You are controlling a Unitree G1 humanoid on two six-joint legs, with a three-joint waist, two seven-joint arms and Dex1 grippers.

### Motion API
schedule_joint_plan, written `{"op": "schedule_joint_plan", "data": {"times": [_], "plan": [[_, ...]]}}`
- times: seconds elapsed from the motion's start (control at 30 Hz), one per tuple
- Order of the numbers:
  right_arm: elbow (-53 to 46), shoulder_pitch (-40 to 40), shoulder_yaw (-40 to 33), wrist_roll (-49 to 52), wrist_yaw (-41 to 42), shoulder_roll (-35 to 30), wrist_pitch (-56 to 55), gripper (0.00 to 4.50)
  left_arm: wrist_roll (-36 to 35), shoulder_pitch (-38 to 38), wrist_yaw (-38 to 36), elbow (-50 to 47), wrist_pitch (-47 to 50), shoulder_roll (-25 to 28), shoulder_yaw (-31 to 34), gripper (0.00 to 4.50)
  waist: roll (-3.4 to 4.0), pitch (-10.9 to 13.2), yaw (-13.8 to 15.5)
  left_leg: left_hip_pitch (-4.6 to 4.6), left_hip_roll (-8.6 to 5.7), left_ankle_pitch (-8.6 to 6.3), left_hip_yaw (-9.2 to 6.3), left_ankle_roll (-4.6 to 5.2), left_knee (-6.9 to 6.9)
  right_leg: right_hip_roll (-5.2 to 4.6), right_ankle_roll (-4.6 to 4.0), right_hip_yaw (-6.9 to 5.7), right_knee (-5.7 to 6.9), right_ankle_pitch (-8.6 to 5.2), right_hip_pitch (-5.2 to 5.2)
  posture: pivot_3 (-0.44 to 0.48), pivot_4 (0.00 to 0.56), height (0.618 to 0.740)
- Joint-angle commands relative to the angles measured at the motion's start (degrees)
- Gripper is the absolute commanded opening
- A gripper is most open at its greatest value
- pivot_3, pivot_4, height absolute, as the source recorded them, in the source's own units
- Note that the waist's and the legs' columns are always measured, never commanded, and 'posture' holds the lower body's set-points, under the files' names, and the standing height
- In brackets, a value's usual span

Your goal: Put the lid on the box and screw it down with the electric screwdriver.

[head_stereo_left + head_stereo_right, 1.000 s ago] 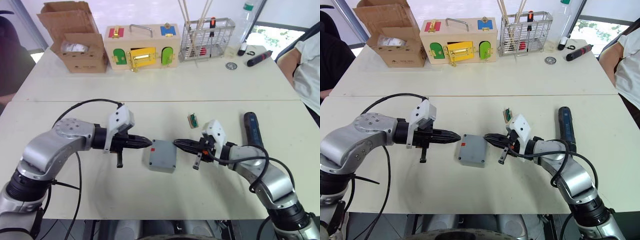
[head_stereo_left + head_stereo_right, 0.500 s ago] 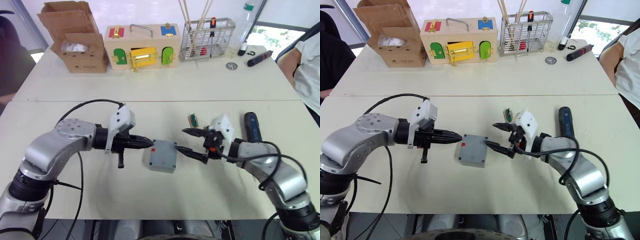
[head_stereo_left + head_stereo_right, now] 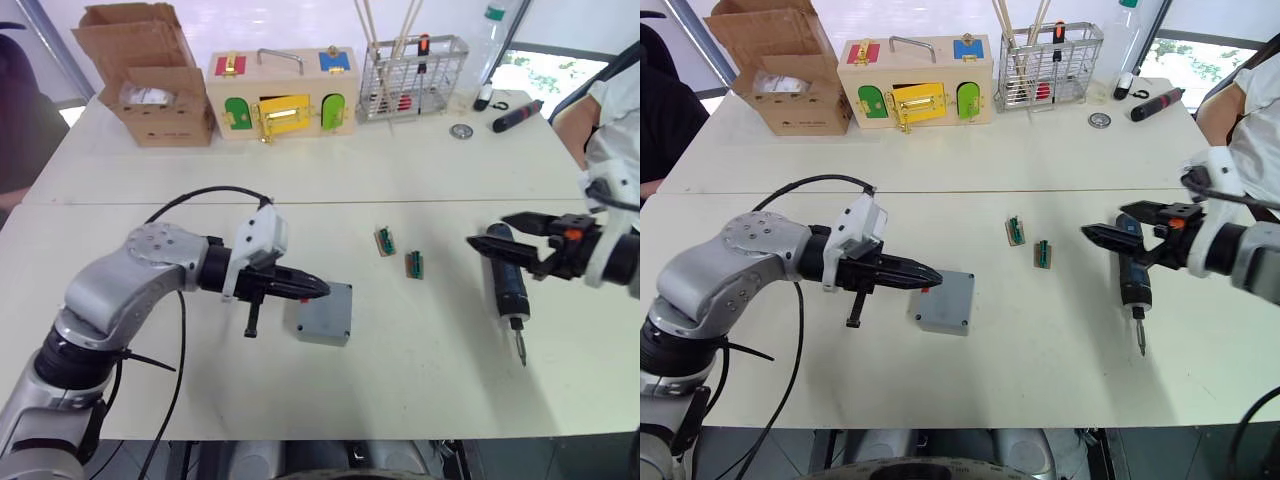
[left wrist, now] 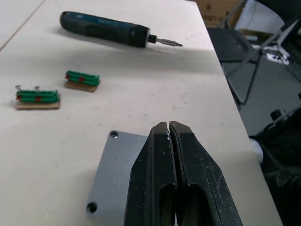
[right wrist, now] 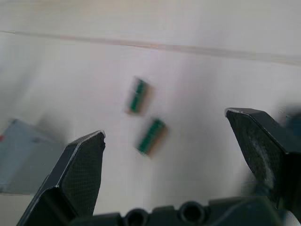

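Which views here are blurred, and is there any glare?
Right wrist view: smeared, the two green parts and grey lid soft. Left wrist view: sharp on the shut left gripper and electric screwdriver. Eye views: window overexposed, table sharp.

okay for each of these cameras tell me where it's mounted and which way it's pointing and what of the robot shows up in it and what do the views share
Left eye and right eye views: on the head, looking forward and down over the table; both arms show, the left pincer over the box, the right pincer open above the electric screwdriver.
Left wrist view: on the left wrist, looking along its shut fingers across the lid.
Right wrist view: on the right wrist, looking down between its spread fingers.
Shared: all show the two green connector pieces.
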Motion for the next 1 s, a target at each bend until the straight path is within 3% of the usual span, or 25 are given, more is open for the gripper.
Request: {"op": "schedule_joint_plan", "data": {"times": [0.03, 0.2, 0.47, 0.7, 0.9, 1.0], "plan": [[5.4, -2.2, 3.7, 2.9, 2.5, -7.9, 11.4, 4.47, 1.5, 0.9, -0.7, -0.1, -2.6, -0.1, -0.6, 0.0, 0.02, 0.0, 0.0, 0.0, 0.02, -0.01, -0.01, 0.01, -0.01, 0.02, 0.0, -0.01, -0.02, 0.0, 0.01, 0.0, 0.15, 0.74], [16.5, -7.5, 17.0, 5.1, 0.5, -12.5, 13.1, 4.47, 3.0, 0.9, -0.2, 0.2, -3.5, -1.4, -2.0, 0.0, -0.01, 0.0, 0.1, 0.01, 0.03, -0.03, 0.06, 0.05, 0.06, -0.01, 0.0, 0.03, -0.03, 0.0, 0.03, 0.0, 0.15, 0.74], [26.1, -16.6, 33.6, 0.2, 0.6, -11.2, 13.1, 4.47, 2.7, 3.5, 3.0, -2.1, -1.8, -2.6, -1.5, 0.0, 0.01, 0.0, 0.1, -0.04, 0.02, -0.03, 0.1, 0.05, 0.04, -0.02, 0.0, 0.07, -0.03, 0.0, -0.08, 0.0, 0.15, 0.74], [34.1, -25.0, 40.0, -8.1, -0.7, -3.4, 13.1, 4.47, 2.4, 6.7, 7.7, -4.1, -0.2, -4.1, -1.1, 0.0, 0.01, 0.0, 0.1, -0.05, 0.02, -0.03, 0.11, 0.05, 0.03, -0.02, 0.0, 0.08, -0.01, 0.0, -0.12, 0.0, 0.15, 0.74], [29.5, -23.9, 45.8, -12.2, 4.4, -5.4, 12.7, 4.47, 2.1, 12.0, 11.5, -9.0, 1.2, -4.2, -1.2, 0.0, 0.0, 0.0, 0.4, -0.07, 0.0, -0.03, 0.08, 0.05, 0.04, -0.06, 0.0, 0.06, -0.05, 0.0, -0.09, 0.0, 0.15, 0.74], [30.3, -25.0, 48.7, -15.4, 6.2, -4.5, 11.3, 4.47, 3.9, 10.0, 11.4, -7.4, 0.3, -4.1, -2.0, 0.0, -0.01, 0.0, 0.7, -0.07, 0.0, -0.03, 0.04, 0.05, 0.06, -0.06, 0.0, 0.03, -0.04, 0.0, -0.09, 0.0, 0.15, 0.74]]}}
